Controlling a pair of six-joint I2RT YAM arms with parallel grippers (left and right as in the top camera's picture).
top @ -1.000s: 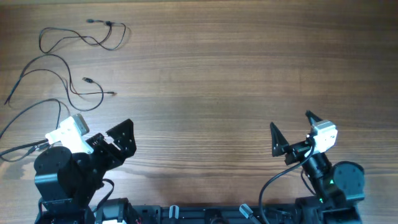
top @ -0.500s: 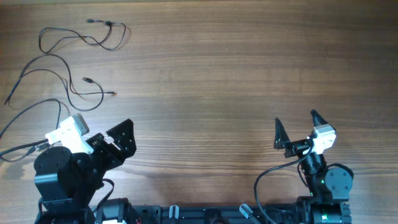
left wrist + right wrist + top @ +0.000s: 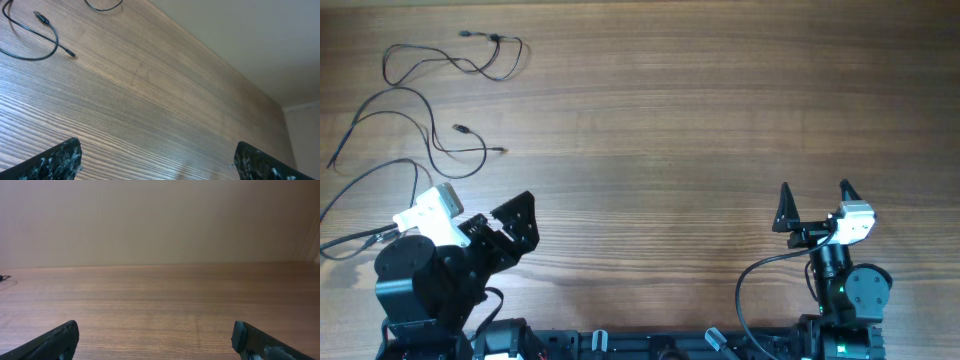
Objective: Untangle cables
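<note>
Overhead, cables: the cables (image 3: 459,129) lie in loose loops at the far-left corner of the wooden table (image 3: 670,120), well apart from both my grippers.
Overhead, left gripper: my left gripper (image 3: 513,212) sits at the near-left edge, spread open, holding and touching nothing.
Overhead, right gripper: my right gripper (image 3: 815,190) is at the near-right, fingers spread wide with only air between them.
Overhead, my plan: the left arm looks like the one to use since it's on the cable side. I'd go for a plug end rather than mid-loop, pinch it low against the wood, then drag it away from the other cord so the loops open instead of cinching. They're thin enough that a sloppy pinch would probably slip off.
Left wrist, cables: one cord's curl with its plug (image 3: 42,19) shows at upper left, and a second loop (image 3: 102,7) peeks in at the top edge.
Left wrist, hand: left gripper (image 3: 157,152) is wide open over bare wood.
Right wrist, hand: right gripper (image 3: 155,337) is just as open and empty.
Right wrist, cables: just a sliver of cord (image 3: 4,278) at the far left edge, too small to tell more.
</note>
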